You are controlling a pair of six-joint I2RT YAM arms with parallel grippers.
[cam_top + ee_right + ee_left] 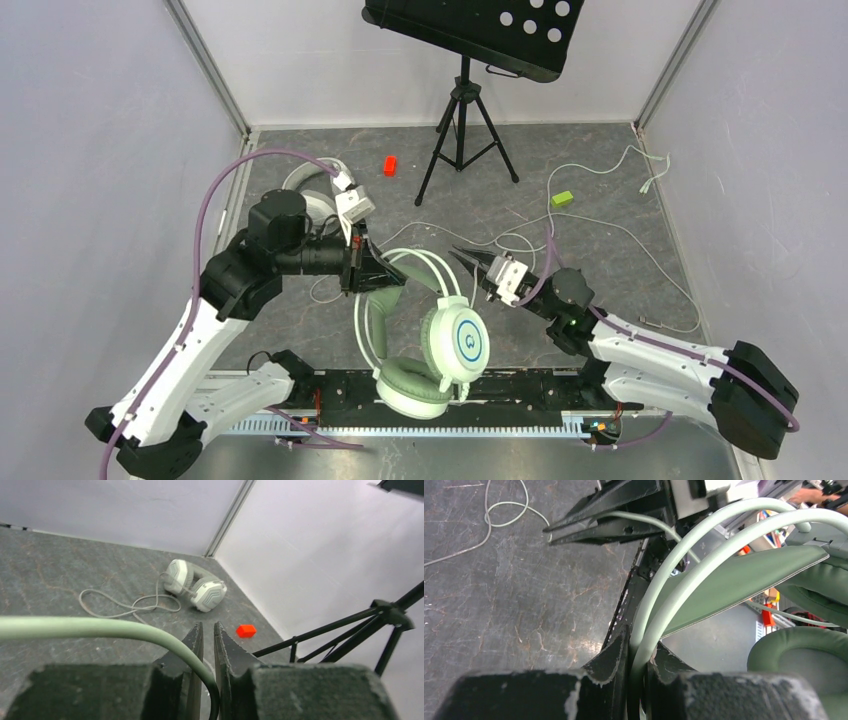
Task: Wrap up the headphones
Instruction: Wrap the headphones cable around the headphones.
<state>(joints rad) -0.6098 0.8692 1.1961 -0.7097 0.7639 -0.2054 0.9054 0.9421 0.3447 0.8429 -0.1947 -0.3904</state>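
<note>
Mint-green headphones (455, 340) hang at 6 o'clock, headband clamped in the left hand (392, 280); the right hand (462, 260) pinches their cable (100, 627). We see 0 turns wound, so wrapping looks barely begun. White-grey headphones (318, 195) lie at 10 o'clock on the tabletop (310, 335), cord (130, 605) loose: both headsets left.

Note dark grey, mottled table (560, 140), scuffed and veined all over. Find lying on it, far left near the corner, a white-grey headset (195, 585) with chevron-marked earcups, its thin cable (125, 605) looped loosely just beside it, and a small red block (390, 165) near the headset toward the middle, touching neither. See tripod (462, 130) feet standing far centre, a small green block (562, 199) to their right, and pale thin cables (510, 240) trailing loose across the middle and right side.
</note>
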